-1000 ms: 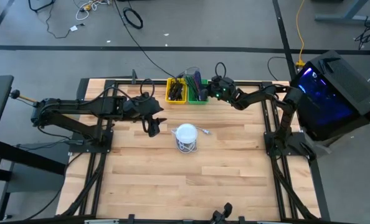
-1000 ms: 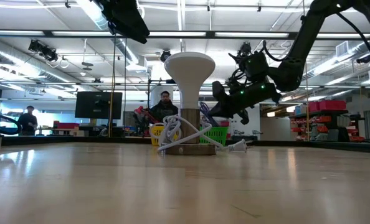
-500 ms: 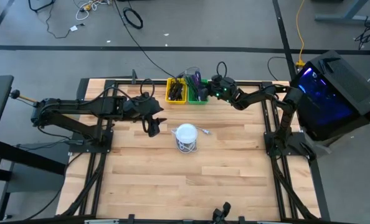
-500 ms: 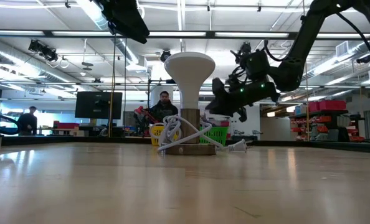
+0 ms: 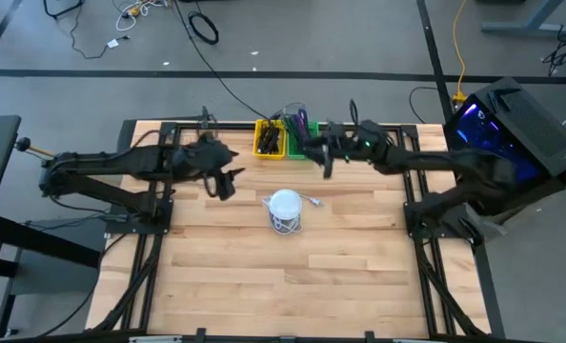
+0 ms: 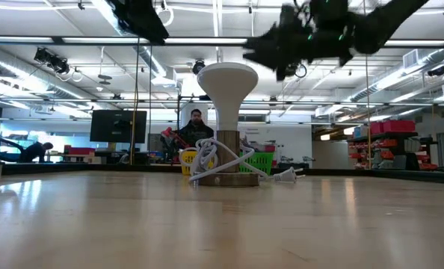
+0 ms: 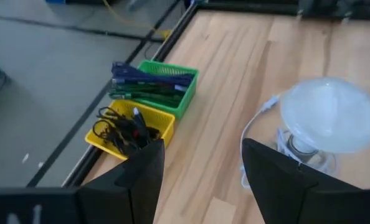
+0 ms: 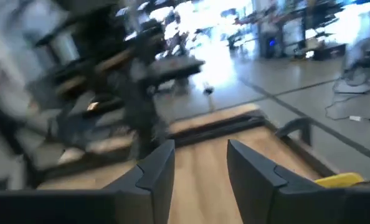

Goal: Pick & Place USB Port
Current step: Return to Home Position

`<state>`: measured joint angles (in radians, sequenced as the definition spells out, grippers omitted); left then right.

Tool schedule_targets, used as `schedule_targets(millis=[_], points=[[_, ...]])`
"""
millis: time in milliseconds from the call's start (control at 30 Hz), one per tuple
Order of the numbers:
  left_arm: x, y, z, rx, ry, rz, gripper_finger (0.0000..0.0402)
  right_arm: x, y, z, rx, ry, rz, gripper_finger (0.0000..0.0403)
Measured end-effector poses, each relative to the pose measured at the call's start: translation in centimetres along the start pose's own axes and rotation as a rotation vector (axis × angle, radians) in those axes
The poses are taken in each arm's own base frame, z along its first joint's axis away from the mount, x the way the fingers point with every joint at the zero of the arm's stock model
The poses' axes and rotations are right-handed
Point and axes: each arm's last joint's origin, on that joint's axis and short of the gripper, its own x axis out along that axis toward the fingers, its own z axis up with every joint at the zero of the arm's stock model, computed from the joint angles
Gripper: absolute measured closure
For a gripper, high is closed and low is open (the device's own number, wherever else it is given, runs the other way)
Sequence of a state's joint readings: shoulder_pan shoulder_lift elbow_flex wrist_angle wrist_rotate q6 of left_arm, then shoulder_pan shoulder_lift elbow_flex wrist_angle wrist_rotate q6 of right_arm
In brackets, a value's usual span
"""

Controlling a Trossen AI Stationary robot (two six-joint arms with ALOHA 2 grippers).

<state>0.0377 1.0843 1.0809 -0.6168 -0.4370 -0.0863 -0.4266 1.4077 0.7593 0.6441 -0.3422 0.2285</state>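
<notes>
A white mushroom-shaped lamp (image 5: 285,205) stands on its base mid-table, its white cord (image 6: 270,175) coiled around it. At the far edge a yellow bin (image 5: 269,139) holds dark cords and a green bin (image 7: 163,87) holds blue and green cords. I cannot single out a USB port among them. My right gripper (image 5: 323,164) hangs open high above the table, just near of the green bin, with nothing between its fingers (image 8: 157,165). My left gripper (image 5: 222,183) is open and empty, raised to the left of the lamp.
Black frame rails (image 5: 169,126) border the table's far and side edges. A lit dark box (image 5: 512,143) stands beyond the right edge. People (image 6: 198,125) show in the room behind the table. Bare wood (image 5: 283,276) lies near of the lamp.
My right gripper has risen steeply from over the green bin and moved a little toward the table's near side, its arm stretching out level. My left gripper has drawn a little toward the far left.
</notes>
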Motion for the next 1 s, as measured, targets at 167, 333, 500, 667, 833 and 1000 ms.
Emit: schedule_targets(millis=[167,333,500,667,833,1000], points=[[-2.6,1.4,-2.8,-0.026,-0.124,-0.007,0.0181,-2.7,6.0,1.8,-0.107,0.066,0.072,0.0277],[-4.5,2.4,-7.1,-0.08,-0.258,-0.083,0.0181,-5.6,10.4,2.3,-0.171,0.145,0.217,0.0299],[-5.5,3.1,-11.6,-0.141,-0.323,-0.184,0.0181,-7.1,13.4,1.2,-0.16,0.253,0.285,0.0317],[-6.1,3.7,-15.0,-0.188,-0.415,-0.195,0.0181,-7.6,15.1,-1.0,-0.143,0.302,0.157,0.0327],[-5.8,3.4,-17.5,-0.213,-0.513,-0.324,0.0181,-8.9,16.0,-5.5,-0.088,0.237,0.211,0.0328],[-5.4,2.6,-16.3,-0.224,-0.656,-0.465,0.0181,-10.3,15.6,-7.9,-0.16,0.046,0.278,0.0328]])
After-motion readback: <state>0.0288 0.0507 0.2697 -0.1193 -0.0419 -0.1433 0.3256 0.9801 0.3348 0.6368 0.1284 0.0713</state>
